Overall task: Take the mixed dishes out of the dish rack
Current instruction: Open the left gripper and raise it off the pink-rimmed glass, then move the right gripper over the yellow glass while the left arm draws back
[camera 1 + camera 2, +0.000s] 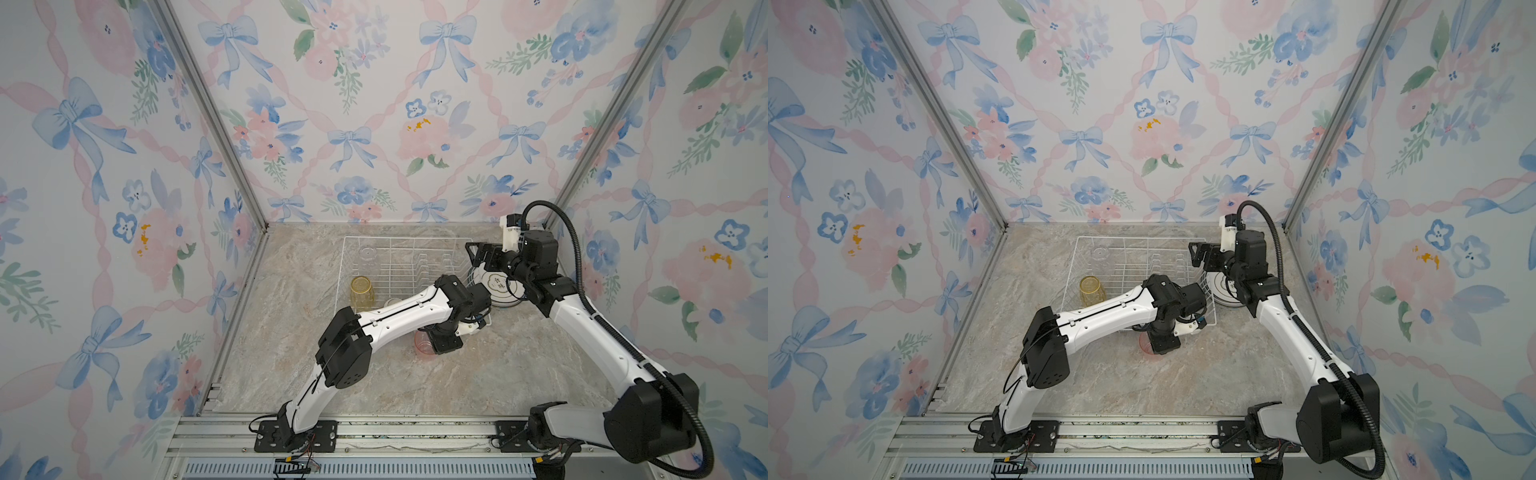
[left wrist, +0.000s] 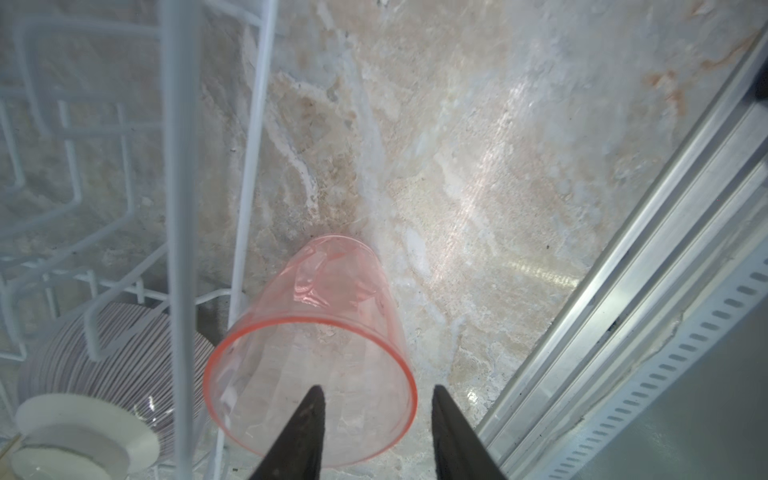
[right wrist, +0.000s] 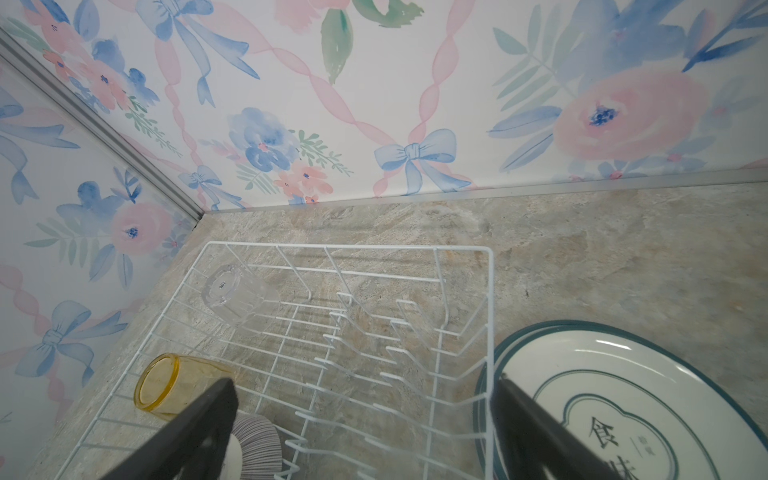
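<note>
A pink tumbler (image 2: pixel 316 332) stands upright on the table just outside the front wall of the dish rack (image 2: pixel 249 166). My left gripper (image 2: pixel 376 390) is open over its mouth, with one finger inside the rim and the other outside, neither pressing it. In both top views this gripper (image 1: pixel 440 345) hides most of the tumbler (image 1: pixel 422 345). My right gripper (image 3: pixel 365 386) hangs open and empty above the right side of the rack (image 1: pixel 399 241). A clear tumbler (image 3: pixel 237 295), a yellow tumbler (image 3: pixel 166 382) and an upside-down purple-striped bowl (image 3: pixel 257 440) sit in the rack.
A stack of white plates (image 3: pixel 623 395) with dark rims (image 1: pixel 1221 286) lies on the table right of the rack (image 1: pixel 1121 239), partly under my right arm. The plate prongs (image 3: pixel 374 353) hold nothing. Metal rails (image 2: pixel 623 311) run along the table's front edge.
</note>
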### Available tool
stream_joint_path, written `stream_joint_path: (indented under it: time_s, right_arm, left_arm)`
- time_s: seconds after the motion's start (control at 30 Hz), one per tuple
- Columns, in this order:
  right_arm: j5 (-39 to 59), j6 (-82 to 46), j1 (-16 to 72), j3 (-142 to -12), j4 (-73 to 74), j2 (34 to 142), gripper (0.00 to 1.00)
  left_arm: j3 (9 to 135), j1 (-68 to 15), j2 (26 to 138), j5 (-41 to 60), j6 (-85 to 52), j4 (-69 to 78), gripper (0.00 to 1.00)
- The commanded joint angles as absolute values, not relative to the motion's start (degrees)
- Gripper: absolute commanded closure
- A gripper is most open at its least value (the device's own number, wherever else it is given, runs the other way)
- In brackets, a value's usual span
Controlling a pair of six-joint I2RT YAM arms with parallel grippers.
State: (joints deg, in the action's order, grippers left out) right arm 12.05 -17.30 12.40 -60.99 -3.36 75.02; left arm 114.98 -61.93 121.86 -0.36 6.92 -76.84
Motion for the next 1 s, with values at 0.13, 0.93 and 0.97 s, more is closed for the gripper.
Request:
stream_joint_path:
  time_s: [0.13, 0.93, 0.97]
  right_arm:
    - [12.5, -17.8, 12.0, -61.4, -2.9, 75.8, 0.03]
    - [19.7, -4.3, 34.4, -83.9, -16.4, 98.5, 0.03]
    - [19.7, -4.2, 35.4, -85.2, -16.7, 100.0, 0.03]
  left_arm:
    - [111.0, -59.8, 114.6, 2.5, 8.3, -73.2, 0.57]
    - [67.5, -20.8, 68.3, -4.8, -17.4, -19.5, 0.31]
    - [66.5, -19.1, 68.2, -3.0, -18.0, -19.0, 0.3]
